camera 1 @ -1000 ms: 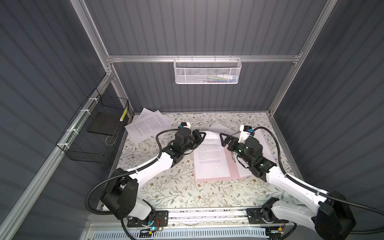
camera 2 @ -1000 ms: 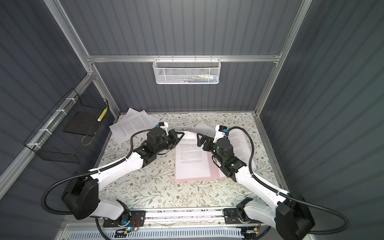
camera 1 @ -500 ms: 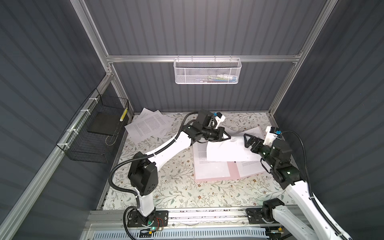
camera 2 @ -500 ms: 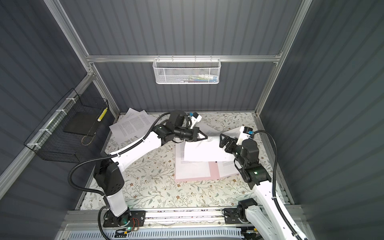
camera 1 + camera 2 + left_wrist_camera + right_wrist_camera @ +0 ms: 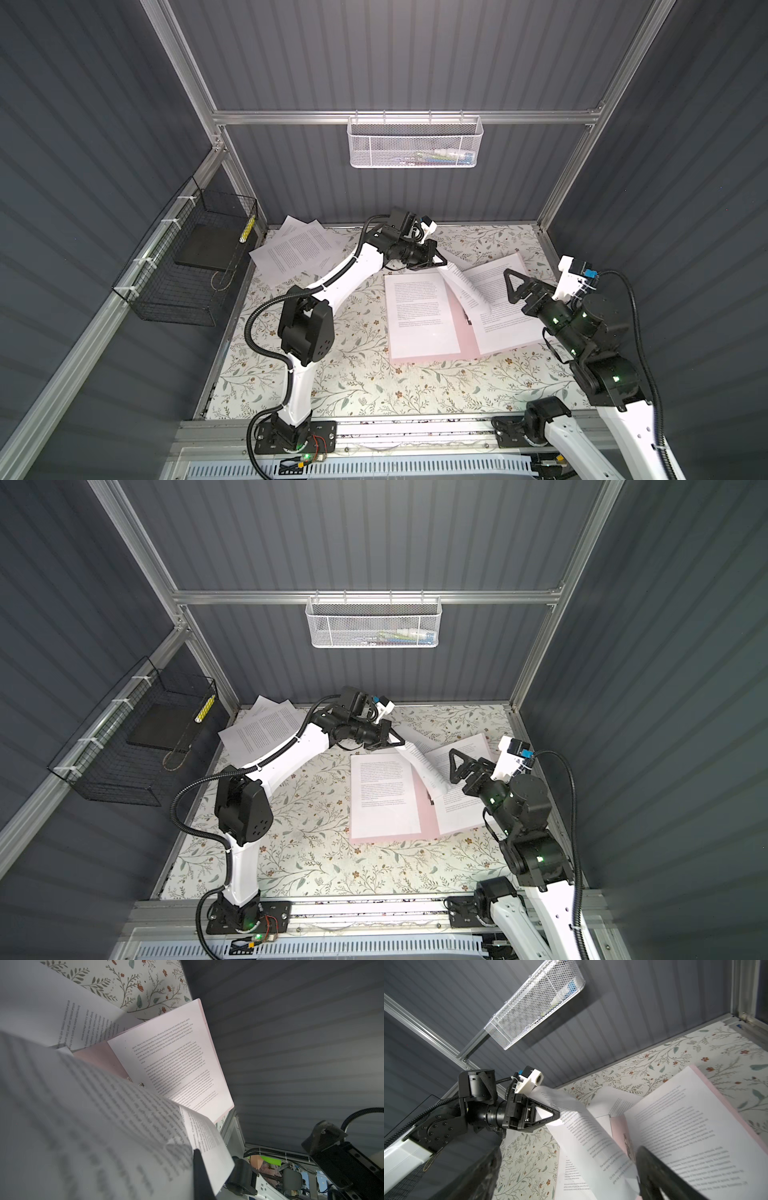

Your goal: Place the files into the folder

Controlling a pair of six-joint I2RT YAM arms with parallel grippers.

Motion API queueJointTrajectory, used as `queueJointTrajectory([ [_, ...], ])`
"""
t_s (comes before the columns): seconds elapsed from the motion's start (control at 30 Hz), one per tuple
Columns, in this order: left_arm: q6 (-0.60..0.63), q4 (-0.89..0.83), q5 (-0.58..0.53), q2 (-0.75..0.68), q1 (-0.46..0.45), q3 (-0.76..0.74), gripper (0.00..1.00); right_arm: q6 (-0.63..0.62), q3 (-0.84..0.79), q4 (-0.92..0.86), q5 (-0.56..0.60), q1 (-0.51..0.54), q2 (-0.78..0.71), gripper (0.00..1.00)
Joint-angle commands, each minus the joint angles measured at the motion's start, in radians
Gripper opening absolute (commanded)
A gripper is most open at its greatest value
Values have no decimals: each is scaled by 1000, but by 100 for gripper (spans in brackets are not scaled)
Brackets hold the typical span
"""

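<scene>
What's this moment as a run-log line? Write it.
left fingers shut on sheet | sheet curled above open folder | right fingers open

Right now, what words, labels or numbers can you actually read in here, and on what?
"Here is the macroeconomic efficiency of the economic benefits of sports": filed sheet in the folder.
"Some people believe that sports": loose sheet beside it.
Lifted sheet: print blurred, unreadable.
Back-left pile: print too small.
White basket: contents too small to read.
</scene>
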Motion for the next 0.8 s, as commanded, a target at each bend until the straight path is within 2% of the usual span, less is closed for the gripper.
queueJointTrajectory([
  [0.0,-57,74,109,2,-34,49,0,-31,44,-42,51,-12,18,99],
  [0.13,-117,151,217,28,-124,123,0,-21,74,-10,-31,-81,105,99],
  [0.27,-226,355,305,-33,-165,31,0,23,71,51,-107,-164,144,99],
  [0.4,-43,193,263,-80,-152,-67,0,-12,84,47,-87,-179,143,99],
  [0.47,34,96,253,-43,-136,-105,0,-29,87,39,-99,-178,151,99],
  [0.57,217,-92,170,32,-112,-122,0,-40,84,30,-142,-178,173,99],
  [0.67,337,-227,124,136,-76,-99,0,-41,65,34,-195,-177,202,99],
  [0.7,381,-290,80,179,-66,-70,0,-46,56,37,-207,-175,211,99],
  [0.77,472,-432,63,264,-39,6,0,-49,38,40,-218,-166,227,99],
])
